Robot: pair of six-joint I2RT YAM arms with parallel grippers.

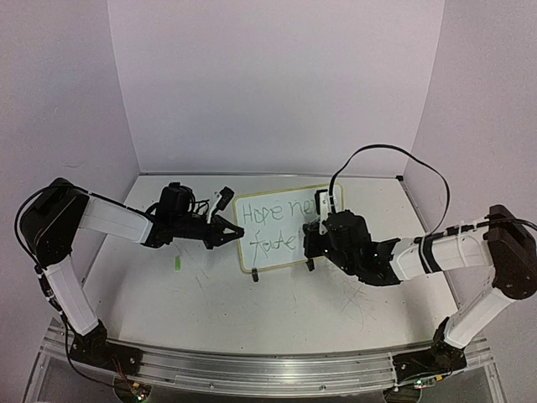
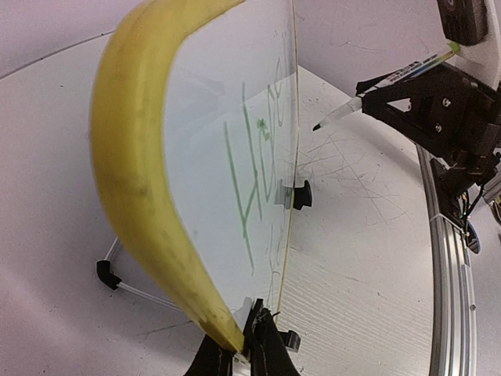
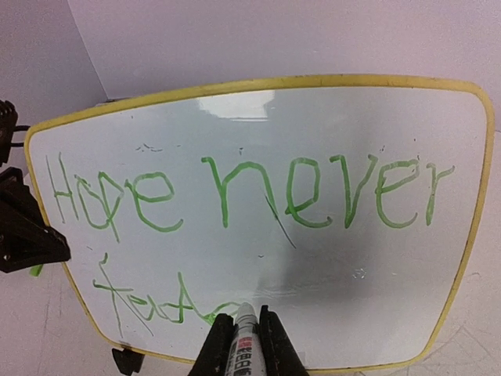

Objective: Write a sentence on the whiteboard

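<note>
The left gripper [image 2: 244,348] is clamped on the left rim of the whiteboard [image 3: 376,290]. A small green object [image 1: 178,264] lies on the table [image 1: 210,311] just in front of this gripper. The whiteboard stands upright on its black clip feet [image 2: 301,194] near the table's middle, with its face toward the arms. The sentence [image 3: 250,192] reads "Hope never" on the upper line, and the lower line is only partly written. The right gripper [image 3: 244,317] is closed on a marker [image 3: 243,348], whose tip is at the lower line. Contact with the surface cannot be confirmed.
</note>
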